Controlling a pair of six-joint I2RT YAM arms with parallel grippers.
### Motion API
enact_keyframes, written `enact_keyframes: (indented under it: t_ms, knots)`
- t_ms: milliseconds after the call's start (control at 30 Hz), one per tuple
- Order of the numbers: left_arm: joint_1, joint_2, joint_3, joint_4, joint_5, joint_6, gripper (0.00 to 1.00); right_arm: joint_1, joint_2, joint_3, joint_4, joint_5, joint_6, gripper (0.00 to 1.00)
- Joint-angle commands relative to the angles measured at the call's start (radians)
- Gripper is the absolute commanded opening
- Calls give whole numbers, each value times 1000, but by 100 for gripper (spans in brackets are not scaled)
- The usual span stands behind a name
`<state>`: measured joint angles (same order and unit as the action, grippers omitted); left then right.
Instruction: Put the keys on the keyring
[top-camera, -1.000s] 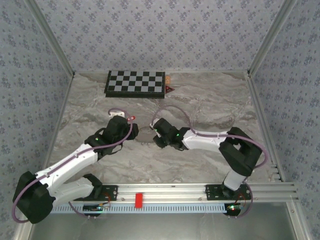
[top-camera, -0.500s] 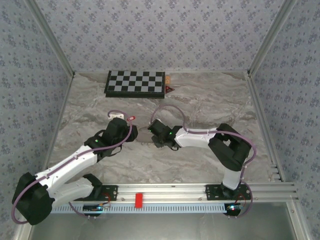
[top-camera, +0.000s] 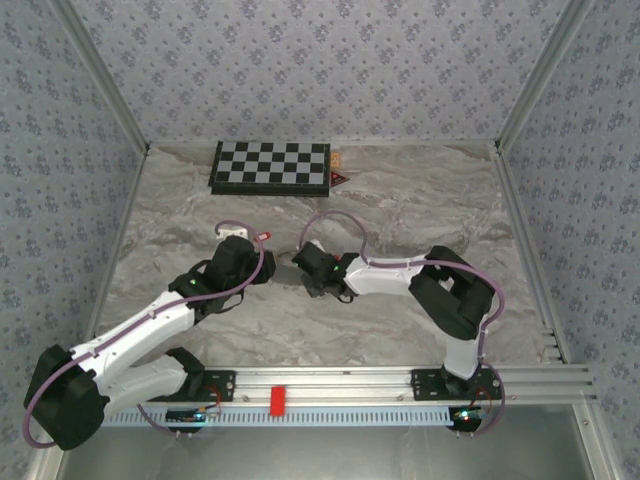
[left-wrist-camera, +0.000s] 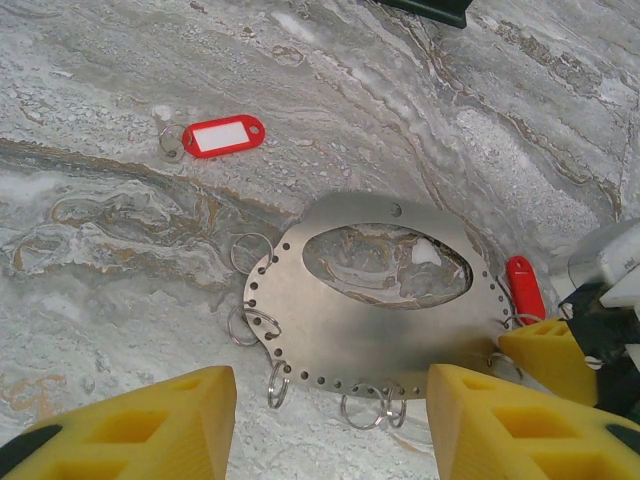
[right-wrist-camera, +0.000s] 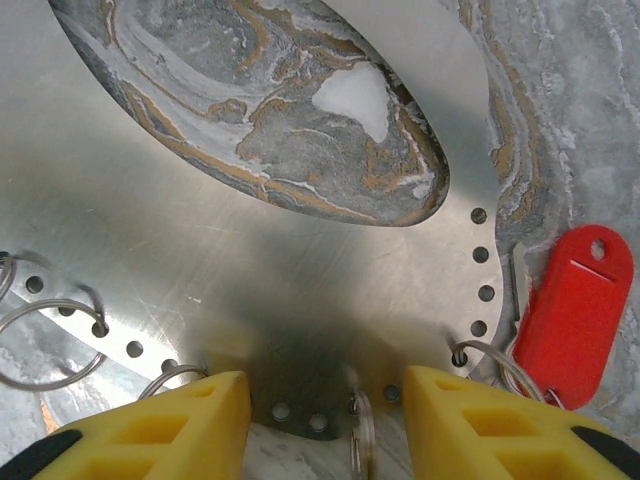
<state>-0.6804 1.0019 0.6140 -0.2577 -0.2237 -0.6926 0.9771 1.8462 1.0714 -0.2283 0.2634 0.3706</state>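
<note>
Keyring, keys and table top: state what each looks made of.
The keyring looks like brushed sheet metal: silvery, finely scratched, softly reflective, with punched rim holes. The keys look like glossy moulded red plastic, one with a white label insert. The table looks like veined marble, though it could be a printed surface.

The keyring, a flat silvery oval plate with an open middle and a holed rim, was laid flat on the table. One key, red-headed, was seen well apart; the other key was seen at its rim.
</note>
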Motion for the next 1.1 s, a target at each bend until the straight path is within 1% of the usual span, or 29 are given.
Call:
enact_keyframes:
  t_ms: [0, 267, 533, 600, 633, 733, 833, 900, 1000, 1067]
  knots:
    - [7, -25, -8, 6, 0, -7, 53, 6, 19, 3, -36, 20, 26, 44]
    - [7, -21, -8, 12, -2, -7, 53, 0, -41, -37, -22, 27, 37, 36]
    - [8, -20, -8, 11, 0, -10, 53, -16, -87, -71, -14, 3, 59, 29]
    - [7, -19, -6, 12, 1, -10, 53, -20, -95, -80, -12, 0, 63, 24]
    - [8, -20, -6, 12, 3, -11, 53, -20, -99, -85, -8, 0, 63, 23]
    - [8, -17, -6, 13, 4, -11, 53, -24, -101, -94, -11, 1, 68, 25]
    - [7, -18, -2, 12, 8, -9, 53, -25, -99, -99, 6, -1, 57, 32]
    - [7, -19, -2, 12, 6, -10, 53, -22, -93, -100, 12, -6, 57, 32]
    - [8, -20, -2, 11, 10, -11, 53, -22, -89, -103, 5, -8, 59, 27]
    - [7, -21, -2, 8, 10, -11, 53, -23, -90, -106, 6, -1, 55, 21]
